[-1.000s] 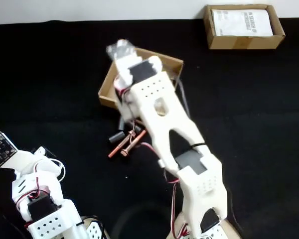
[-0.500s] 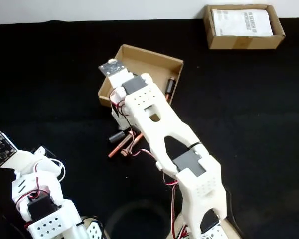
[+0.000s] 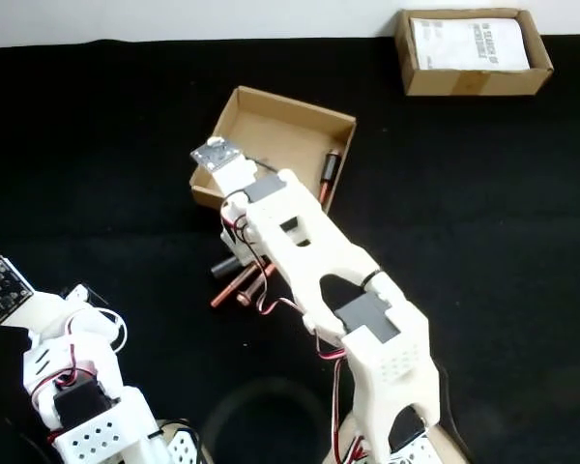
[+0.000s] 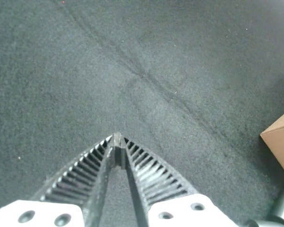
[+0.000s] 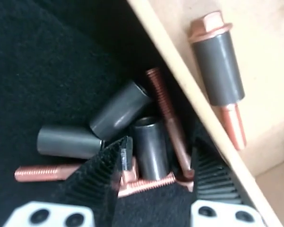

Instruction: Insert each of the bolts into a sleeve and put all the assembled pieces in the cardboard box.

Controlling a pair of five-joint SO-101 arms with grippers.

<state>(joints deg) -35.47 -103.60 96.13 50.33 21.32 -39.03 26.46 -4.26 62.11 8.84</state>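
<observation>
Right gripper point(image 5: 162, 144) spread over the loose pile — left gripper point(image 4: 117, 139) pressed together.
In the right wrist view, a dark grey cylindrical sleeve point(image 5: 150, 147) lies between the right fingers, among copper-coloured threaded bolts point(image 5: 168, 116), just outside the brown cardboard box point(image 3: 271, 100). One sleeved bolt point(image 5: 217, 61) lies inside the box. The left fingers hang over the black table point(image 4: 180, 71).
</observation>
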